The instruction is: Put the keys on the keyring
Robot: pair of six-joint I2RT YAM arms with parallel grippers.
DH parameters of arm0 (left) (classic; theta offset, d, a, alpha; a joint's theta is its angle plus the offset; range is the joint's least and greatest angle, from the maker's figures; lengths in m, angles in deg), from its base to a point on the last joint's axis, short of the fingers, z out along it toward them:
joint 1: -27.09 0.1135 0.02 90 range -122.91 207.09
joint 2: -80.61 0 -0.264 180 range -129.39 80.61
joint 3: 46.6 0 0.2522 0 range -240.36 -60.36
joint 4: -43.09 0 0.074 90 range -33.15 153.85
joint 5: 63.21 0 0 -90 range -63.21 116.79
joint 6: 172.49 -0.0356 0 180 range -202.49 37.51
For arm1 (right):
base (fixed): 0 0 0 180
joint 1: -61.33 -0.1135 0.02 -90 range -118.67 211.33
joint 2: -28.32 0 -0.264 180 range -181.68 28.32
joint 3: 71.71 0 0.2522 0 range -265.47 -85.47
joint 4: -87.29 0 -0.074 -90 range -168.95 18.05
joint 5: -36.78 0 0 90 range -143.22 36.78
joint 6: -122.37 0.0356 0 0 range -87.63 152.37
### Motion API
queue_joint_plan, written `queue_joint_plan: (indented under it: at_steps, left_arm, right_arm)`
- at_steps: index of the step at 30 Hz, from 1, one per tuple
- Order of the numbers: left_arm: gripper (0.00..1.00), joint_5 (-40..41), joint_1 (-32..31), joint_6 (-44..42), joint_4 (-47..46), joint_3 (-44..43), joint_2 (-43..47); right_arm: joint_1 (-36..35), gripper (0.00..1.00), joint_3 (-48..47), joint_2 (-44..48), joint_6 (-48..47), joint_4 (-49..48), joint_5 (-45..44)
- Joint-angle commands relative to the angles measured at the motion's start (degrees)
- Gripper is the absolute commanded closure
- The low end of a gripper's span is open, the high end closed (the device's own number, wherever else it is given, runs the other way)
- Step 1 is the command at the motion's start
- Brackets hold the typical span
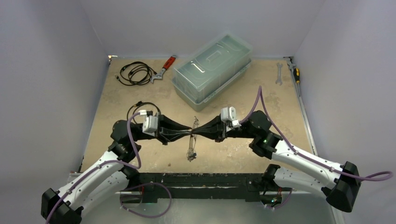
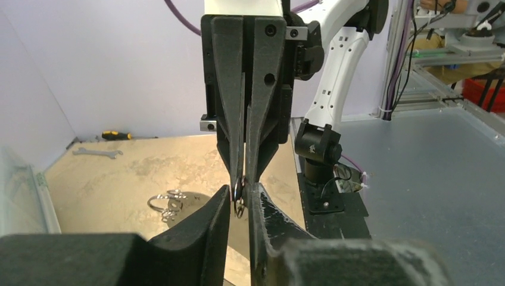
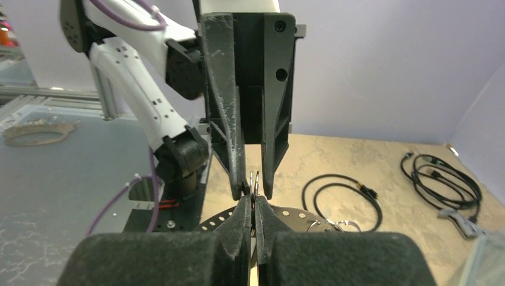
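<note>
the left gripper [image 2: 239,199] and right gripper [image 3: 255,195] meet tip to tip, the right pinched shut on a small metal ring [image 2: 239,196], the left opening. go slow and hold tight. more keys [image 2: 167,204] lie on the table [image 1: 233,154] just behind.

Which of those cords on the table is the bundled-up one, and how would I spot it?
Find the clear plastic box at the table's far side. Left of it lies a red-handled tool, and beside that the black cable bundle. It is coiled in several tangled loops, unlike the single cable loop nearer the arms.
</note>
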Motion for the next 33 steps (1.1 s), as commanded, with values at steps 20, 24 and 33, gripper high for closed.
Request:
queue_joint_plan:
  at_steps: [20,24,33]
  left_arm:
    - [0.55,1.7,-0.5,-30.0,44.1,-15.1,0.2]
    - [0.60,0.1,-0.5,-29.1,44.4,-15.1,-2.1]
    - [0.64,-0.2,-0.6,-30.0,45.4,-14.6,-3.5]
  right_arm:
    - [-4.4,1.00,-12.4,-2.0,-14.9,30.2,-16.4]
    - [-5.0,1.00,-12.6,-2.7,-15.3,30.5,-15.7]
    - [-5.6,1.00,-12.7,-3.2,-16.3,30.9,-14.8]
